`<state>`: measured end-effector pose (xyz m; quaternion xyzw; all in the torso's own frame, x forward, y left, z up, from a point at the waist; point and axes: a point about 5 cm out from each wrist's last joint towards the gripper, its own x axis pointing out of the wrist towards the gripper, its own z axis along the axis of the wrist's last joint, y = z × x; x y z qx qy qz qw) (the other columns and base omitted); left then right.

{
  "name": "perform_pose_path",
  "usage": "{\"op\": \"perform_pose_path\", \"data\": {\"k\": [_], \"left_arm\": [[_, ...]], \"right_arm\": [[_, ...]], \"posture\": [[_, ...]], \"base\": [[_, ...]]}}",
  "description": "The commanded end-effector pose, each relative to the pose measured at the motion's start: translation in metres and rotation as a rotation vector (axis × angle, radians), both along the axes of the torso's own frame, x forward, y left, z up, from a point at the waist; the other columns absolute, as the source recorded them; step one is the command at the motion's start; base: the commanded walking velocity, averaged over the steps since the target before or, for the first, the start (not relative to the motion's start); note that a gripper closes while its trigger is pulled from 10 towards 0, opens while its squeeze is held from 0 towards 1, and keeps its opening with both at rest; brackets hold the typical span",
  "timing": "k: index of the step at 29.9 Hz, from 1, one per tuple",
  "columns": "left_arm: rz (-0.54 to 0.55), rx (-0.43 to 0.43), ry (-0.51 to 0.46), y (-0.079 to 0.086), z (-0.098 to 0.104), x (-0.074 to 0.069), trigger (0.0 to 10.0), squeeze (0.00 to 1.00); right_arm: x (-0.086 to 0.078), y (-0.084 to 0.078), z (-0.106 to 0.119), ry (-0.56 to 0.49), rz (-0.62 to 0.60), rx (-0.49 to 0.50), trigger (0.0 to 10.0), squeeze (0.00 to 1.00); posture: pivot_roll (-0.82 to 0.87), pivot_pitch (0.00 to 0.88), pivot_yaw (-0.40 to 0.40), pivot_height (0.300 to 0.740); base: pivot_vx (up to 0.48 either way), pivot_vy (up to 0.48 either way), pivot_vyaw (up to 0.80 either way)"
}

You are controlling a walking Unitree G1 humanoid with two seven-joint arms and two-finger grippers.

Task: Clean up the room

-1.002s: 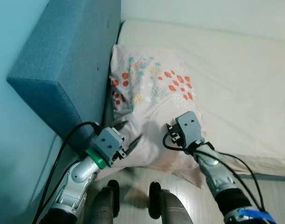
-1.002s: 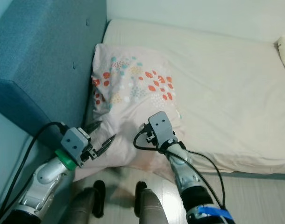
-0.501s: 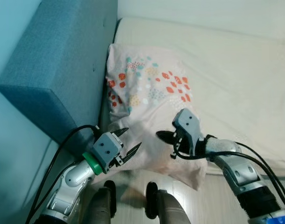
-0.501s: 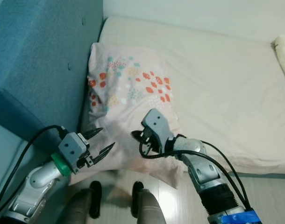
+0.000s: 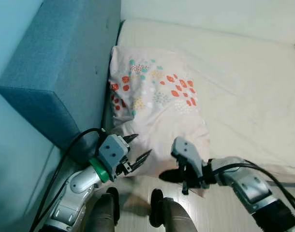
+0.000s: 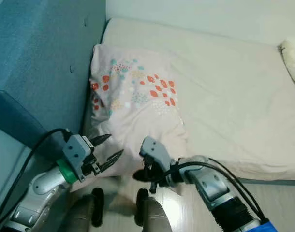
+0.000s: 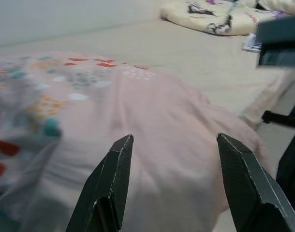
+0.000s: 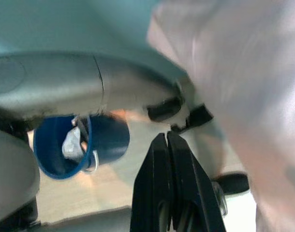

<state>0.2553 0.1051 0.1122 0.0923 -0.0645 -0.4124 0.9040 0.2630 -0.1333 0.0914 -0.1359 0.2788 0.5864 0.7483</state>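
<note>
- Pillow [image 5: 154,113], pale pink with dot print, lies at the left end of the bed [image 5: 244,87], against the blue headboard [image 5: 65,63]; its near corner hangs over the bed edge above the floor [image 5: 138,193].
- Left gripper [image 5: 137,151] sits at the pillow's near-left corner, fingers spread, nothing held.
- Right gripper [image 5: 168,175] is at the pillow's near edge, fingers pressed together, empty.
- Step judged: pillow to be squared onto the bed. Best done by closing the left fingers on the near corner fabric and pushing far, with the right lifting the overhang from below.
- Risk judged: soft fabric is likely to slip from a shallow pinch.
- Left wrist view adds a patterned blanket [image 7: 220,17] at the far end of the bed.
- Right wrist view adds a blue bucket [image 8: 77,145] on the floor beside the robot's leg.
</note>
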Motion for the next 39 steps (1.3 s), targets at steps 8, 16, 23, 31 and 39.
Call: {"op": "perform_pose_path", "data": {"k": [8, 16, 23, 31, 39], "left_arm": [[-0.037, 0.031, 0.044, -0.006, -0.008, -0.007, 10.0, 0.00], [-0.044, 0.048, 0.051, -0.007, -0.008, -0.008, 10.0, 0.00], [-0.036, 0.053, 0.044, -0.009, -0.007, -0.006, 10.0, 0.00], [0.006, 0.067, 0.023, -0.005, -0.005, -0.002, 10.0, 0.00], [0.039, 0.072, 0.006, 0.000, -0.003, 0.003, 10.0, 0.00]], "right_arm": [[0.014, -0.011, -0.032, -0.033, -0.010, -0.270, 0.0, 0.00], [0.038, -0.010, -0.047, -0.149, -0.063, -0.383, 0.0, 0.00], [0.057, -0.019, -0.048, -0.298, -0.214, -0.476, 0.0, 0.00], [0.096, -0.057, -0.013, -0.653, -0.744, -0.515, 0.0, 0.00], [0.102, -0.055, -0.003, -0.711, -0.853, -0.401, 0.0, 0.00]], "posture": [[0.02, 0.236, -0.062, 0.740], [0.03, 0.238, -0.053, 0.740], [0.03, 0.246, -0.044, 0.740], [0.04, 0.252, -0.041, 0.740], [0.05, 0.248, -0.049, 0.740]], "base": [[0.000, 0.000, 0.00], [0.000, 0.000, 0.00], [0.000, 0.000, 0.00], [0.000, 0.000, 0.00], [0.000, 0.000, 0.00]]}}
